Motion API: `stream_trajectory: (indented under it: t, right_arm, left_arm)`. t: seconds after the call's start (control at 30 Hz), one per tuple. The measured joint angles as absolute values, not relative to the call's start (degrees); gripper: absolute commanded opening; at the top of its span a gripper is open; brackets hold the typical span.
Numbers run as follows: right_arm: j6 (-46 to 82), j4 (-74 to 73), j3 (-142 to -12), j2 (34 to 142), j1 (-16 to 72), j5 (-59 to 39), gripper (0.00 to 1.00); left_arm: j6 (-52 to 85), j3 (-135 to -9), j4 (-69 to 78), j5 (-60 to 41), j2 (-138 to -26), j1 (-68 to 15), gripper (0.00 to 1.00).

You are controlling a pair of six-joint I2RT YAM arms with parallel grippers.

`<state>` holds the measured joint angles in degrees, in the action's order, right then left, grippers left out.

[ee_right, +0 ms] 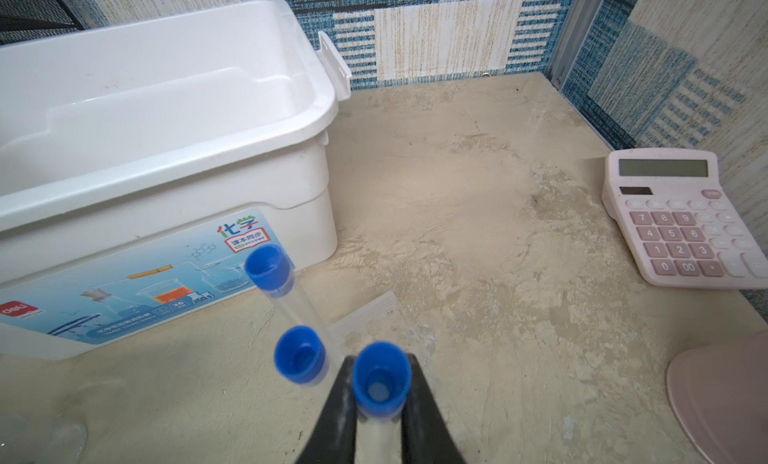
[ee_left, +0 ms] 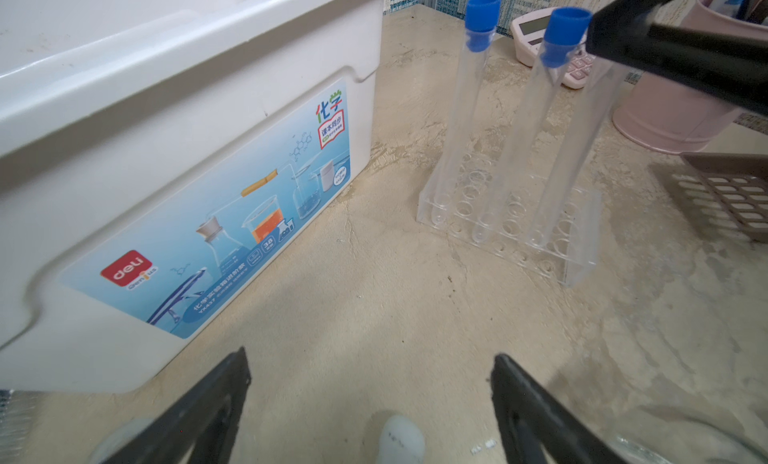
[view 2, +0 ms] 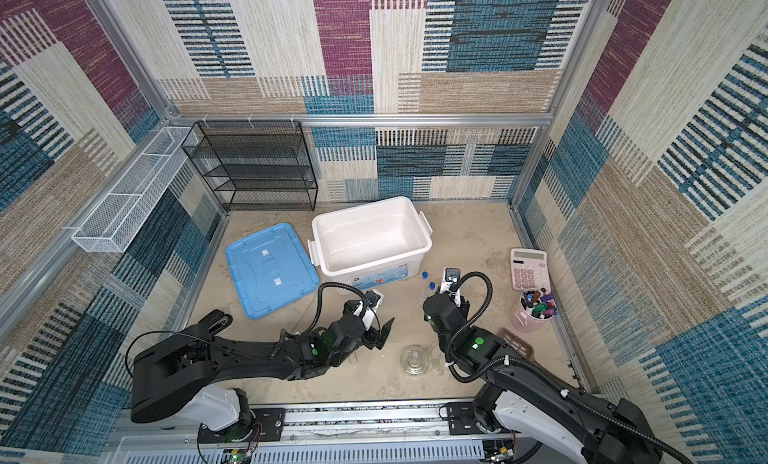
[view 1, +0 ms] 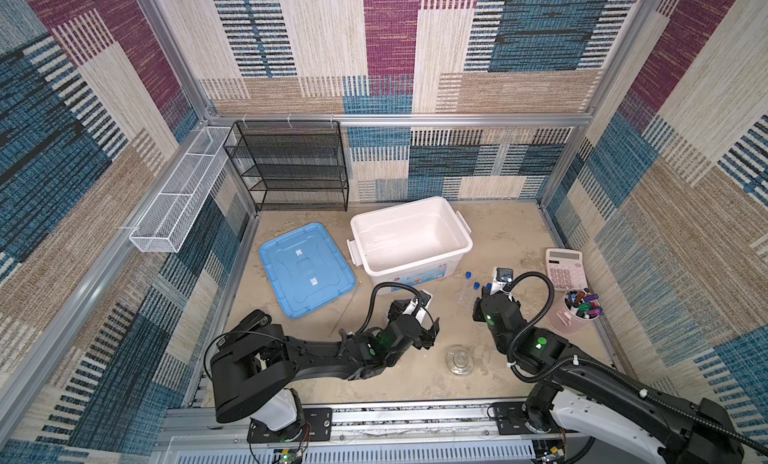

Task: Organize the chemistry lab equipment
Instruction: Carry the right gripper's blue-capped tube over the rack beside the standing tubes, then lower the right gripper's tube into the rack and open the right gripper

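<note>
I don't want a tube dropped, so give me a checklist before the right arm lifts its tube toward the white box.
1. Right gripper shut on blue-capped tube: ok.
2. That tube free of clear rack: not ok, its foot sits in a well.
3. Two other tubes seated in rack: ok.
4. White box open, blue lid off: ok.
5. Left gripper open, empty: ok.

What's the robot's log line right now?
right gripper: shut on tube | tube: standing in rack | left gripper: open, empty

Three clear tubes [ee_left: 521, 125] lean in welled tray [ee_left: 575, 258]; left hand [ee_left: 370, 366] agape
</note>
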<state>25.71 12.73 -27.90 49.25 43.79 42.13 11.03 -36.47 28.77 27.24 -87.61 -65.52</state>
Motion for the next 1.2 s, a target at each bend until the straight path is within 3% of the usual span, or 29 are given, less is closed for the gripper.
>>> stream_trajectory:
  t: [1.2]
  right_arm:
    - [26.15,11.97,-28.23,49.76,46.17,40.25,0.12]
  left_arm:
    - [11.03,-34.59,29.32,28.32,-86.5,-65.52,0.94]
